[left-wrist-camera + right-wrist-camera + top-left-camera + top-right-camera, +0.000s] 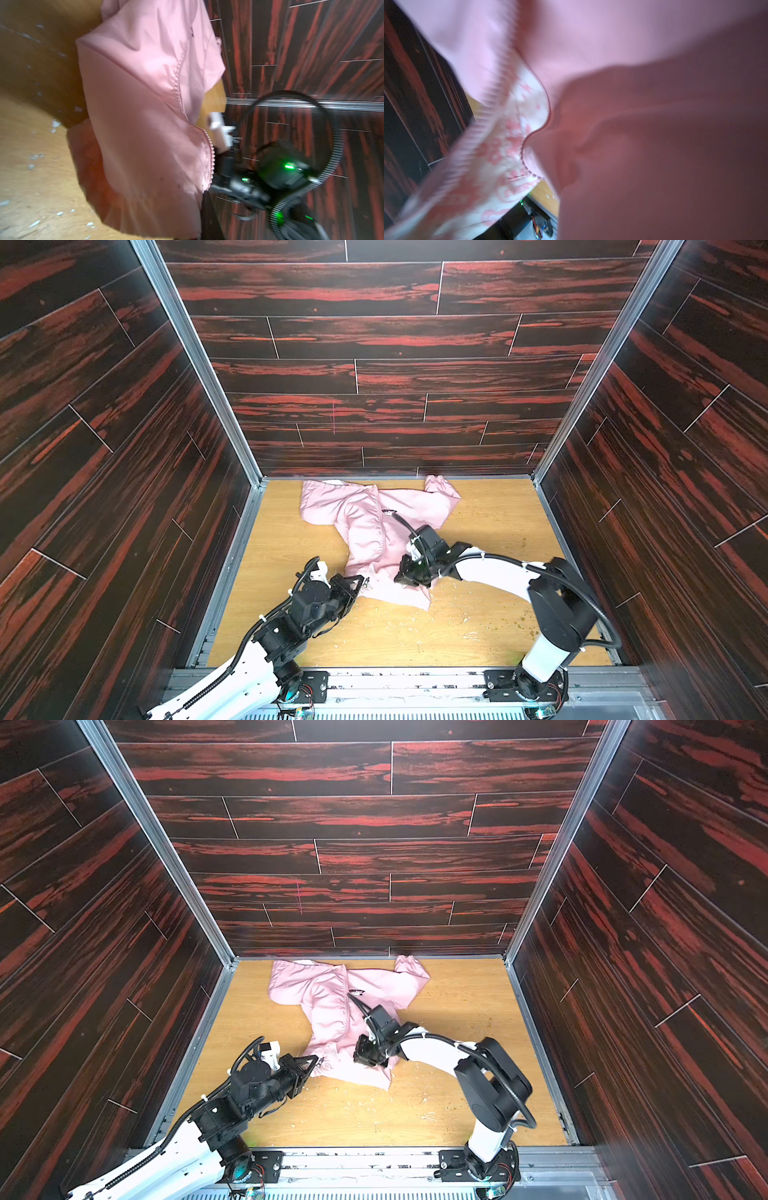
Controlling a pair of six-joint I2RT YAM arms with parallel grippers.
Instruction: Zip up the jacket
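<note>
The light-pink jacket [374,526] lies on the wooden table [490,614] in both top views, hood toward the back wall and hem toward me. Its front is parted, with zipper teeth [180,91] along one edge and patterned lining [500,149] turned out. My left gripper [365,581] is shut on the hem's left corner [319,1061]. My right gripper [405,578] points down into the lower front [362,1057], shut on a fold of jacket. Pink fabric [654,145] covers the right wrist view and hides those jaws.
Dark red-streaked wood panels [374,377] wall the cell at the back and on both sides, with aluminium posts [195,360] at the corners. White flecks [457,614] litter the table near the front. The arm bases sit on a metal rail [399,680].
</note>
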